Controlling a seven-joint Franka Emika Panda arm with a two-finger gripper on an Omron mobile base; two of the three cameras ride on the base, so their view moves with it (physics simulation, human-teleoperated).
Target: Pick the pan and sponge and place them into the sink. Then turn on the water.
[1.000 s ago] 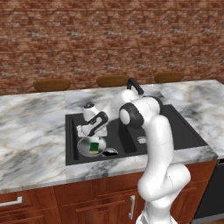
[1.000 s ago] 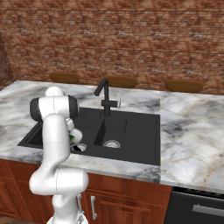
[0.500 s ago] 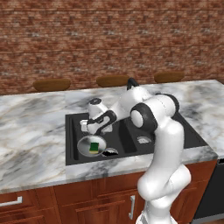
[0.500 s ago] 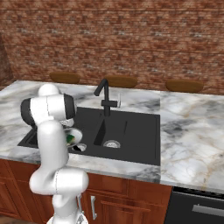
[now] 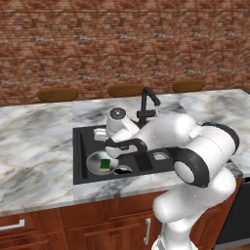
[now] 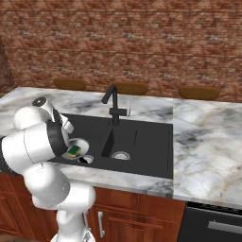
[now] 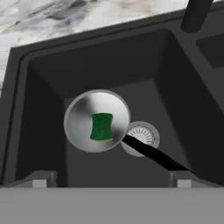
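My fingers (image 7: 112, 178) are spread wide apart and hold nothing; in the hand view their two small grey tips rise at the lower left and lower right of the frame, with bare black basin floor between them. In the left base view my hand (image 5: 119, 128) hangs at the centre of the frame above the larger bowl, white and rounded.

Just beyond my tips, at the centre of the hand view, lies the pan (image 7: 96, 120): a round, shallow, silver-grey metal dish with a dull sheen, flat on the floor of the bowl. Its thin black handle runs from the rim toward the lower right of that frame, crossing over the round metal drain (image 7: 144, 136), whose ribbed ring sits just beside the pan's rim.

In the middle of the pan rests the sponge (image 7: 102, 127), a small block with a matte green top, slightly pinched at the waist, and a sliver of yellow along its lower edge. Its long axis runs nearly up and down in the hand view, tipped a touch to the right.

The sink (image 7: 39, 87) is matte black with straight walls and rounded corners; the smaller bowl opens at the upper right. The faucet (image 6: 112, 102), black with a tall curved spout, stands behind the divider in the right base view. Farthest is the marble counter (image 5: 39, 146), white veined with grey, then a red brick wall (image 6: 142, 42).
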